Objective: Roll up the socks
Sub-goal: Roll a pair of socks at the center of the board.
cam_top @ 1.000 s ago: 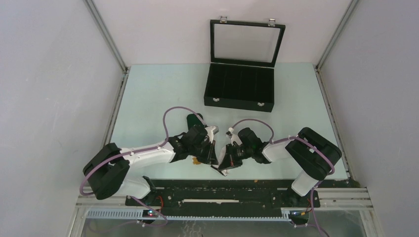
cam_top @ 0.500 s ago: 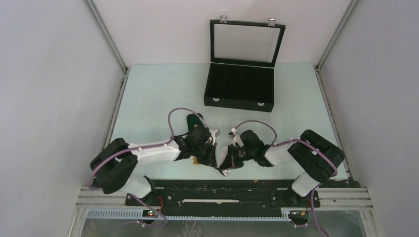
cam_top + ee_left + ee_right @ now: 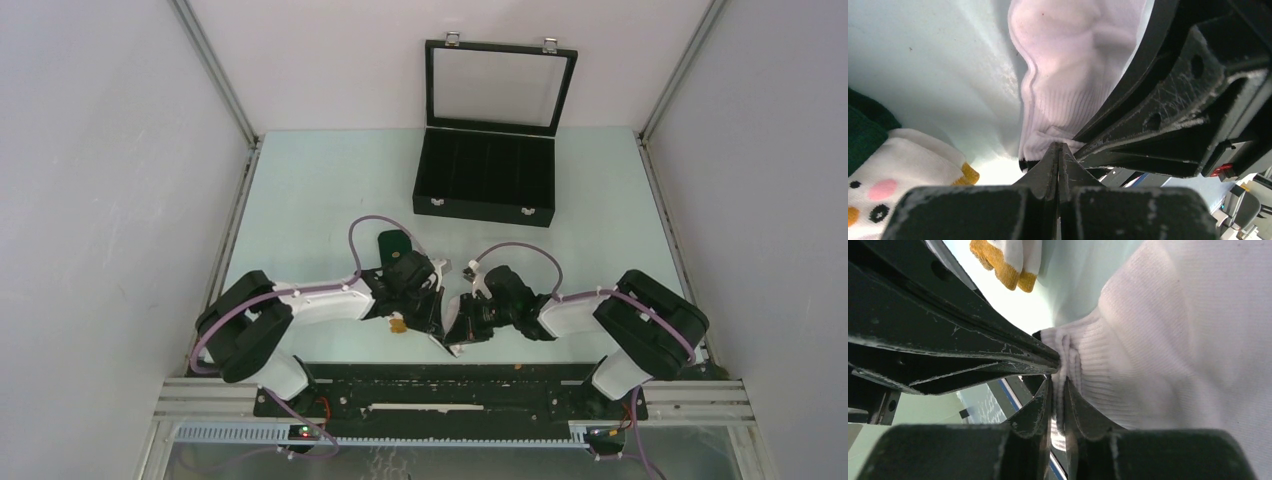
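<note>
The white sock lies near the table's front edge, with only a corner showing in the top view. My left gripper is shut, its tip pinching the bunched cuff beside the black stripe. My right gripper faces it from the right. Its fingers stand slightly apart, with the ribbed cuff of the white sock loose between them. In the top view the left gripper and right gripper almost touch. The dark green sock runs under the left arm; its white and orange end lies just left of the pinch.
An open black box with a glass lid stands at the back of the table. The black front rail lies just below the grippers. Walls close in both sides.
My right gripper's fingers have parted a little on the cuff. The left arm's elbow has swung rightward toward the centre, while both gripper tips stayed at the sock.
</note>
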Controlling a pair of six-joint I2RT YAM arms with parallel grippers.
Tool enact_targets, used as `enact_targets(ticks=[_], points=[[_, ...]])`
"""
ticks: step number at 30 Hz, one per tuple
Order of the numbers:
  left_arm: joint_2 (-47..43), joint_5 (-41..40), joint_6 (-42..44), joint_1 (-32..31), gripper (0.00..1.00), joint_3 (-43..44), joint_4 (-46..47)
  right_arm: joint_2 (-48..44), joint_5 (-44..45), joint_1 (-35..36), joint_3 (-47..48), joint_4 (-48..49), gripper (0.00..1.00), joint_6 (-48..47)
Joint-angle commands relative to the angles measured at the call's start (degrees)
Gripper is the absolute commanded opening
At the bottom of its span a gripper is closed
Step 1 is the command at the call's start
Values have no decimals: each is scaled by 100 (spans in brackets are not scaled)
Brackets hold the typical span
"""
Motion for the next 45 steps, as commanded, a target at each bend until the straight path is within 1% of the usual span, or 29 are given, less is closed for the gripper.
enact_targets(ticks=[1, 3, 6, 10, 15, 19, 22, 27, 32, 36, 45], points=[[229, -147, 49, -78, 0, 160, -4, -76, 983, 53, -153, -1258, 24, -481], [259, -164, 53, -92, 0, 135, -9, -255, 1075, 108, -93, -1359, 30, -573], [310, -184, 52, -109, 0, 90, 8, -573, 1276, 149, 43, -1569, 35, -695], [357, -187, 55, -127, 0, 33, 76, -1182, 1602, 167, 200, -1852, 43, -860], [420, -174, 86, -137, 0, 17, 104, -2128, 2284, 381, 369, -2240, 48, -1345], [455, -157, 93, -146, 0, 18, 121, -2785, 2781, 817, 410, -2298, 48, -2184], [469, -133, 90, -146, 0, 14, 142, -3033, 3097, 1364, 401, -2275, 48, -3242], [468, -129, 87, -144, 0, -15, 186, -3042, 3148, 1940, 208, -1860, 49, -4369], [475, -124, 104, -146, 0, -43, 180, -2686, 3661, 2532, 58, -1479, 50, -5177], [489, -130, 123, -144, 0, -45, 166, -2328, 3973, 2763, 58, -1317, 50, -5394], [467, -151, 136, -145, 0, -54, 146, -1874, 4291, 2957, 67, -1265, 50, -5320]])
